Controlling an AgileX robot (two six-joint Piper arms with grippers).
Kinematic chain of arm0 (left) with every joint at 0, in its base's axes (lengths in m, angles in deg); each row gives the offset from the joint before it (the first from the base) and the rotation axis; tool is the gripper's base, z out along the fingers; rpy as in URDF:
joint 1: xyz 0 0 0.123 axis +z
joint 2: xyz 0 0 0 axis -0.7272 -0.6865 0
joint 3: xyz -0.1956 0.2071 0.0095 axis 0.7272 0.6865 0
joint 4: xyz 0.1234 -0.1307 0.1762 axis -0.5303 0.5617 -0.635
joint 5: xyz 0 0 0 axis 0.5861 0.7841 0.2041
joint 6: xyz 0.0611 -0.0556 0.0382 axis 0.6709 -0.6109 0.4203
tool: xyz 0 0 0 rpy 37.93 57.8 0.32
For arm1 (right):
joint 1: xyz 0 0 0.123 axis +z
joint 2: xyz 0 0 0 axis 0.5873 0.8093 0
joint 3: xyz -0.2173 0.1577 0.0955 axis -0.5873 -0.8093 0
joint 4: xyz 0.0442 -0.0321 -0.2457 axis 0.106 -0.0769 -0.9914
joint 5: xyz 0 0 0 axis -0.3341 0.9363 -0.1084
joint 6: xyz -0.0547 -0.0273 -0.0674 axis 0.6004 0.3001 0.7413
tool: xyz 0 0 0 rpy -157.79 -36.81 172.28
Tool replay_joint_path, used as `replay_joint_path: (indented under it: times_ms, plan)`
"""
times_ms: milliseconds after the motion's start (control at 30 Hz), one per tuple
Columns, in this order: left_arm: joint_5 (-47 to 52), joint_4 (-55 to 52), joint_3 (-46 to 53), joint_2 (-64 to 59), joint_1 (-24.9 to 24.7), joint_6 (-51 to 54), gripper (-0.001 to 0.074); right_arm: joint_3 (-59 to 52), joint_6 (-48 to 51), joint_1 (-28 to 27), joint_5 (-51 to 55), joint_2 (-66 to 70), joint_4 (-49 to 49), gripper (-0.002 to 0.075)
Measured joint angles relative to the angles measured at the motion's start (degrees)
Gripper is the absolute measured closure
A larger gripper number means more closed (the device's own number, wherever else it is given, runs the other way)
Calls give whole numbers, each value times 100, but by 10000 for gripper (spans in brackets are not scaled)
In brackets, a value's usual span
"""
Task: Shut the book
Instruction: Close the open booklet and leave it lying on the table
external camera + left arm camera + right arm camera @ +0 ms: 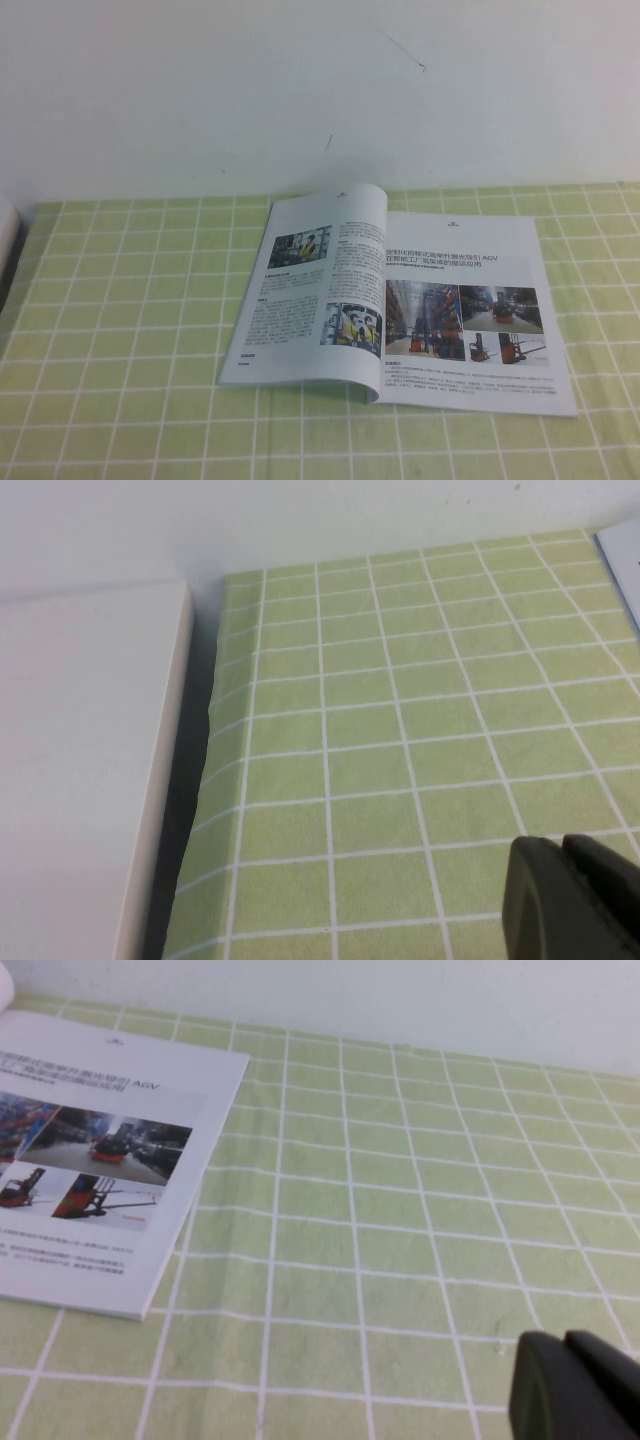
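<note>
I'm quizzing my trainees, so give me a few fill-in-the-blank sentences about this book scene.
1. The book lies ___ on the green checked cloth.
2. The left gripper, fingers shut, hangs over bare cloth on the book's ___ side.
3. The right gripper, fingers shut, hangs over cloth on the book's ___ side.
Missing words: open, left, right.

Left end effector [572, 900], right end effector [575, 1385], both matte black, rounded edges

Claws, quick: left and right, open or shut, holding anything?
Left claw: shut, empty, over the checked tablecloth left of the open magazine.
Right claw: shut, empty, over the checked tablecloth right of the open magazine.
</note>
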Motion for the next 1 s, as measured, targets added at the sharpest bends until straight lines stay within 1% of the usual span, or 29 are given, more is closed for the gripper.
replay_joint_path:
  times_ms: [167, 267, 367, 567, 633, 767, 833, 900, 1000]
  plan:
    - [-68, 0, 0, 0, 0, 0, 738, -21, 0, 0, -133, 0, -191, 729]
    - [-373, 0, 39, 0, 0, 0, 738, -57, 0, 0, -617, 0, -212, 729]
    - [-1203, 11, 39, 0, 0, 0, 738, -57, 0, 0, -1680, 0, -225, 729]
    - [-3452, 32, 39, 0, 0, 0, 738, -57, -241, 0, -4549, 0, -297, 729]
    - [-3981, 32, 39, 0, 0, 0, 738, -57, -222, 0, -5111, 0, -174, 729]
    - [-4818, 106, 39, 0, 0, 25, 739, -57, -150, 0, -5267, 0, 39, 729]
    - [-4971, 354, 39, 0, 0, 25, 739, -25, -141, 0, -5023, 0, 52, 729]
    - [-4798, 616, 24, 0, 0, 25, 739, 192, -127, 0, -4286, 0, 63, 729]
    - [-3784, 742, -372, 0, 0, 160, 739, 876, -114, 0, -2795, 11, 76, 729]
